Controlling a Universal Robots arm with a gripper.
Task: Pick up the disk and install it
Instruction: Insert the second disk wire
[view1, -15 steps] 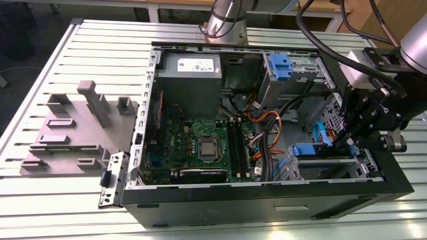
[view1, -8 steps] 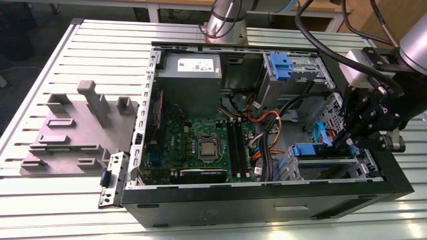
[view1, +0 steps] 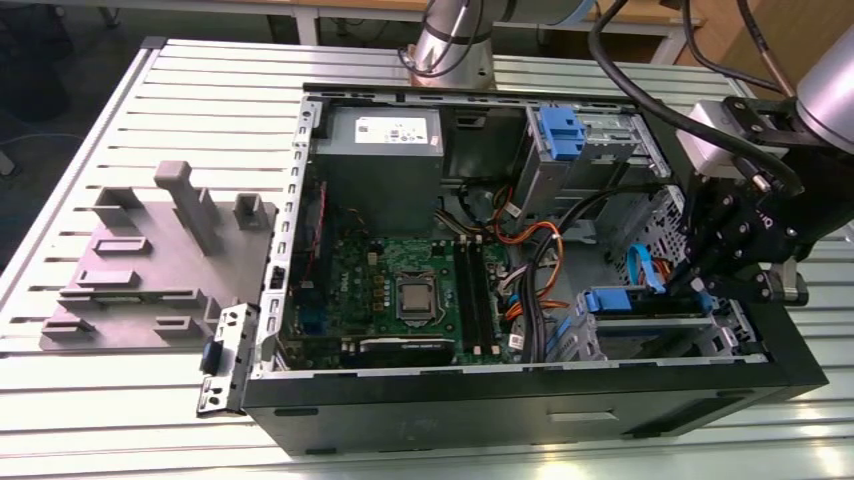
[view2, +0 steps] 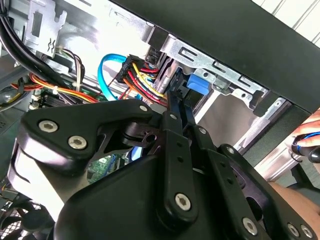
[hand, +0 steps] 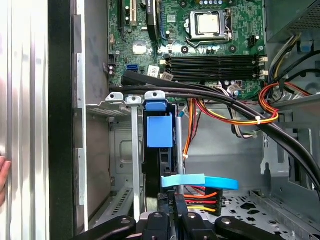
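A: Where's the disk (hand: 159, 165)?

B: Standing on edge in the cage (hand: 134, 165), blue tab (hand: 160, 131) showing. In the exterior view that's at four o'clock in the case (view1: 534, 400). The gripper (hand: 174, 212) sits right over its rear end, fingers drawn close; whether they clamp it, I cannot tell.

A: Risks?

B: The cables (hand: 200, 197). They crowd the fingers and could snag, I'd judge. Or the disk tilts and jams against the cage.

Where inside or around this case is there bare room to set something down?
Bare slatted table beyond the grey fixture block, and in front of the case. Inside it is crowded: cables between motherboard and drive cage, where the gripper works.
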